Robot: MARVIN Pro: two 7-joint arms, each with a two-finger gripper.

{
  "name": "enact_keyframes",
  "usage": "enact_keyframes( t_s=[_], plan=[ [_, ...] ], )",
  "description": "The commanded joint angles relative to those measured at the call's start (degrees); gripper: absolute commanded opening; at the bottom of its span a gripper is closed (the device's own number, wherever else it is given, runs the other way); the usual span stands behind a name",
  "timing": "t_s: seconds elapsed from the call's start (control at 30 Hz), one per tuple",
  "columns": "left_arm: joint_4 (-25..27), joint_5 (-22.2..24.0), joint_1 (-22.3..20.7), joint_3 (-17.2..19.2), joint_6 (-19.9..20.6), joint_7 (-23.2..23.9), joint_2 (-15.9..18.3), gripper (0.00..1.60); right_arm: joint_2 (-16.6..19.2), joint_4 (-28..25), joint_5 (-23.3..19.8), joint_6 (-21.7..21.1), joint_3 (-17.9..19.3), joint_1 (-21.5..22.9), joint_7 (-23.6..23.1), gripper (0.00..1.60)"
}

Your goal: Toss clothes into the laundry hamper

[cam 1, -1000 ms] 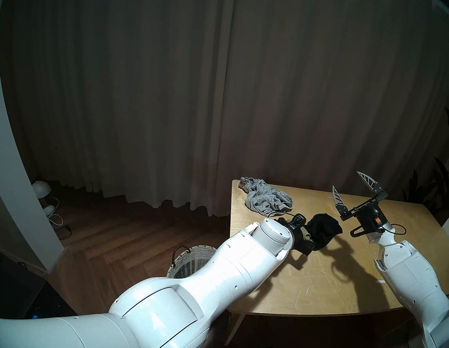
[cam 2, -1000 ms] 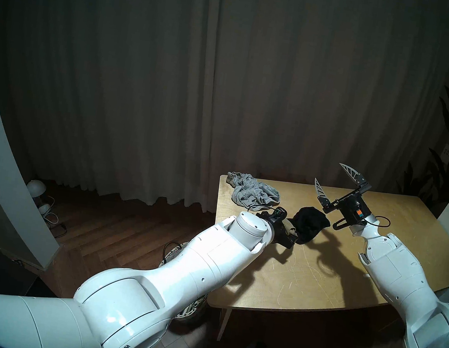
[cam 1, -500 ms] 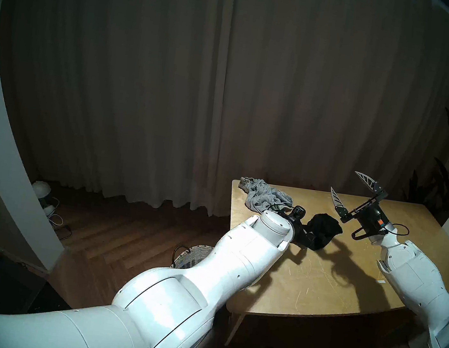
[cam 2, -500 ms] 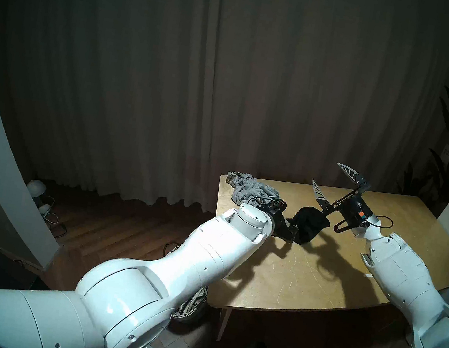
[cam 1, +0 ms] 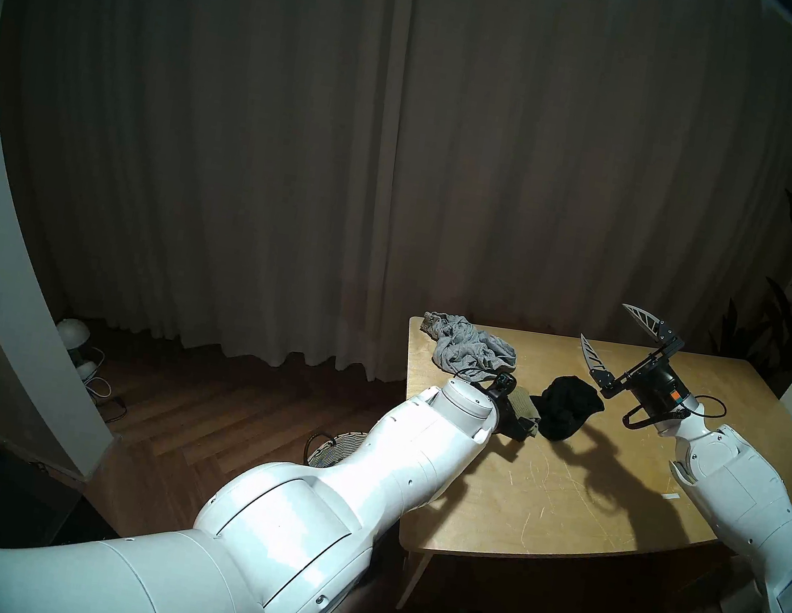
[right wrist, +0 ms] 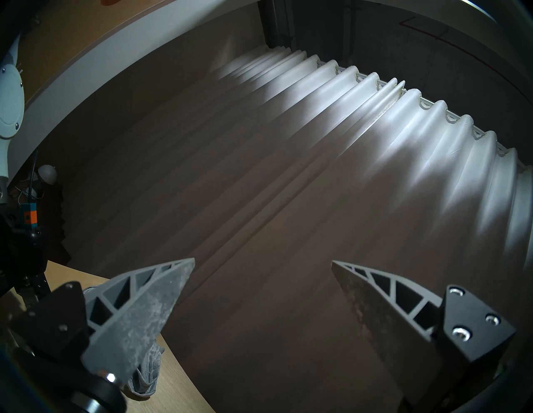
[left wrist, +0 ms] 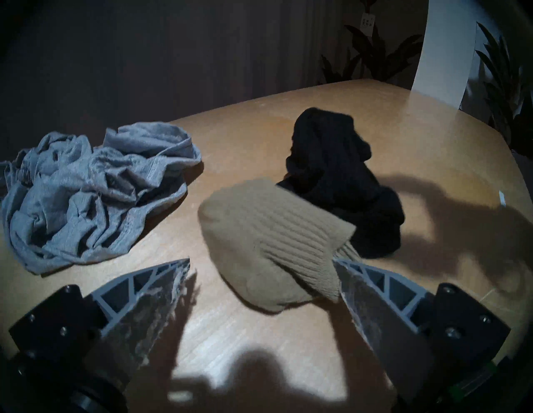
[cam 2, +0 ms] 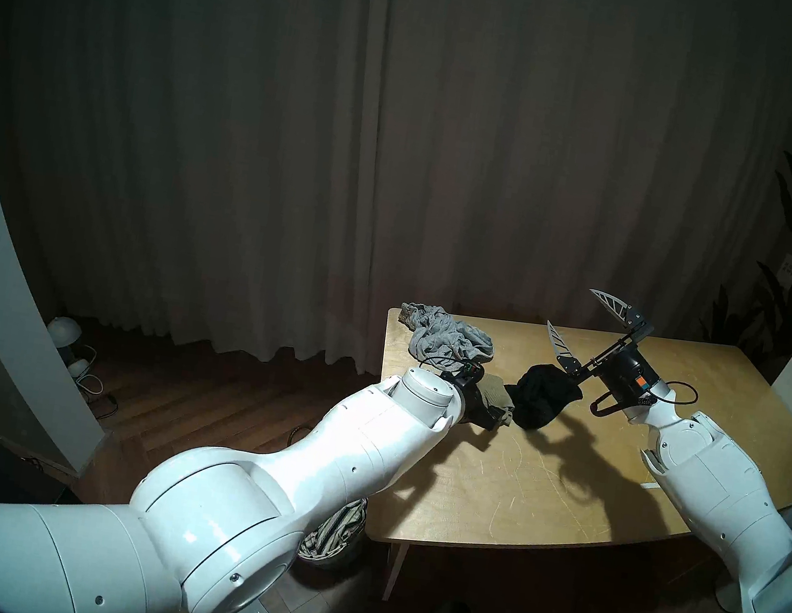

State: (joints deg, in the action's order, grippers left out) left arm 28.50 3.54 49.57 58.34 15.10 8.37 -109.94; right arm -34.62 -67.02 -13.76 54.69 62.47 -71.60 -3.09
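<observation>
Left wrist view: the left gripper [left wrist: 261, 266] is seen spread wide, nothing grasped; the olive-tan knit [left wrist: 271, 239] lies against its right finger, touching the black garment [left wrist: 340, 176]. The grey garment [left wrist: 86, 190] lies left of the knit. The right gripper [cam 1: 609, 328] is held spread and raised, probably kept clear. The laundry hamper [cam 1: 338, 447] stands on the floor, mostly hidden.

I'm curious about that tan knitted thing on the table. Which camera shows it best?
The left wrist view: the tan sock fills the middle, ribbing clear. Both head views show only a small patch beside the left arm. The right wrist view misses it.
</observation>
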Motion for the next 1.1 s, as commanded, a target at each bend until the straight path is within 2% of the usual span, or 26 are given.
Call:
enact_keyframes(
  t_s=[0.0,0.53,1.07],
  plan=[
    [-1.3,0.2,-2.1,0.9,-1.2,-0.1,1.4,1.60,2.0,-2.6,-1.5,0.3,0.9,-0.7,0.0,1.60],
    [-4.5,2.2,-3.8,2.5,-4.1,0.0,1.5,1.60,4.7,-6.7,-4.3,0.3,1.3,-3.6,-0.8,1.60],
    [-8.0,4.1,-5.0,4.4,-7.7,0.1,4.2,1.60,8.4,-11.8,-8.2,0.3,1.9,-7.2,-0.6,1.60]
  ],
)
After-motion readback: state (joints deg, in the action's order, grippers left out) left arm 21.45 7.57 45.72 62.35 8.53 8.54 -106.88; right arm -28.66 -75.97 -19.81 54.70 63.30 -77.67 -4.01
